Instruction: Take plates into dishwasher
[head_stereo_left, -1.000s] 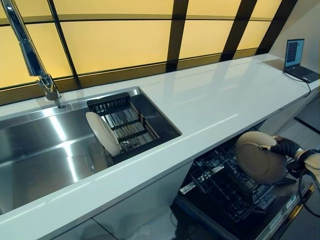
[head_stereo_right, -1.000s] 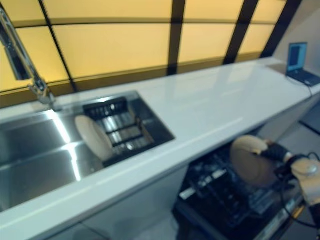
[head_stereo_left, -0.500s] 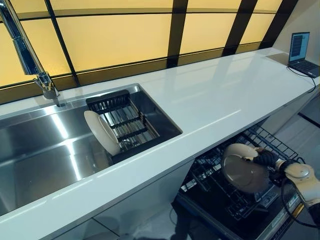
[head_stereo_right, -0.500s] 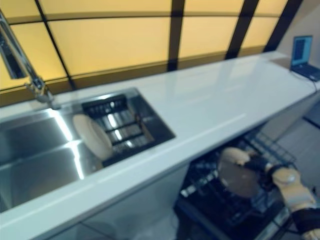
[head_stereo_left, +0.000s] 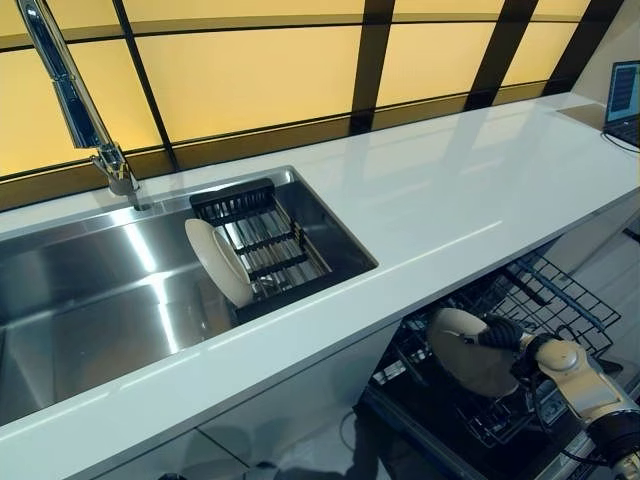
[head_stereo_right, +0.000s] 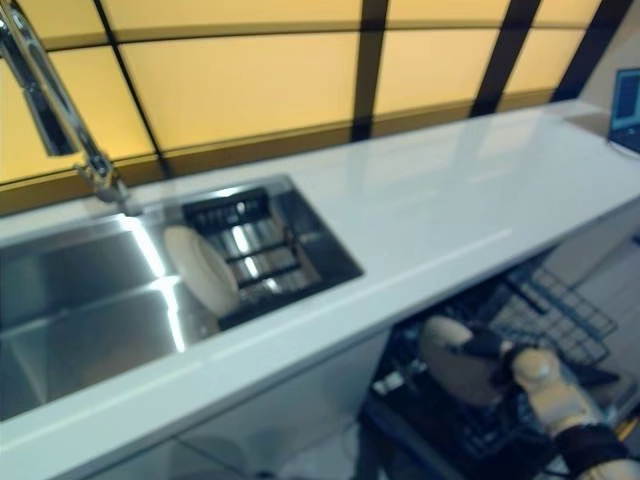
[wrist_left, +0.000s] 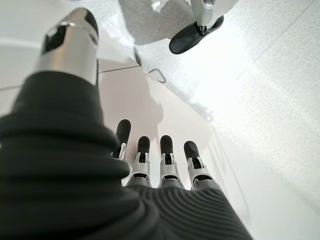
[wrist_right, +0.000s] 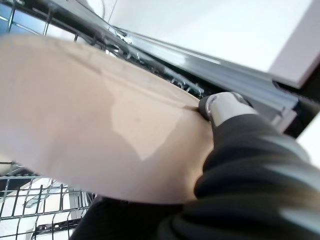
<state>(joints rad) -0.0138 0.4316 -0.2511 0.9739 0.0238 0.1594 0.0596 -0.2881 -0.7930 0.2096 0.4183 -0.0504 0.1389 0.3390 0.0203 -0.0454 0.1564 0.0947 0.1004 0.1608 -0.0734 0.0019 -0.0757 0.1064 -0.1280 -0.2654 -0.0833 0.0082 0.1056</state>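
My right hand (head_stereo_left: 508, 336) holds a beige plate (head_stereo_left: 466, 352) by its rim, low over the black wire rack (head_stereo_left: 540, 300) of the open dishwasher under the counter. In the right wrist view the plate (wrist_right: 95, 120) fills the picture, with my thumb (wrist_right: 220, 107) pressed on its face and the rack wires (wrist_right: 30, 205) below. A second pale plate (head_stereo_left: 220, 262) stands on edge in the dish rack (head_stereo_left: 270, 245) inside the steel sink (head_stereo_left: 90, 300). My left hand (wrist_left: 155, 165) hangs with straight fingers above the floor, holding nothing.
The white counter (head_stereo_left: 440, 190) runs across the view, with a tall tap (head_stereo_left: 70, 90) behind the sink and a laptop (head_stereo_left: 625, 100) at the far right end. The dishwasher's lower front (head_stereo_left: 470, 450) juts out below the counter edge.
My right hand has carried the beige plate down and leftwards into the dishwasher rack, tipping it more edge-on. The head camera has shifted, so the sink sits further right.
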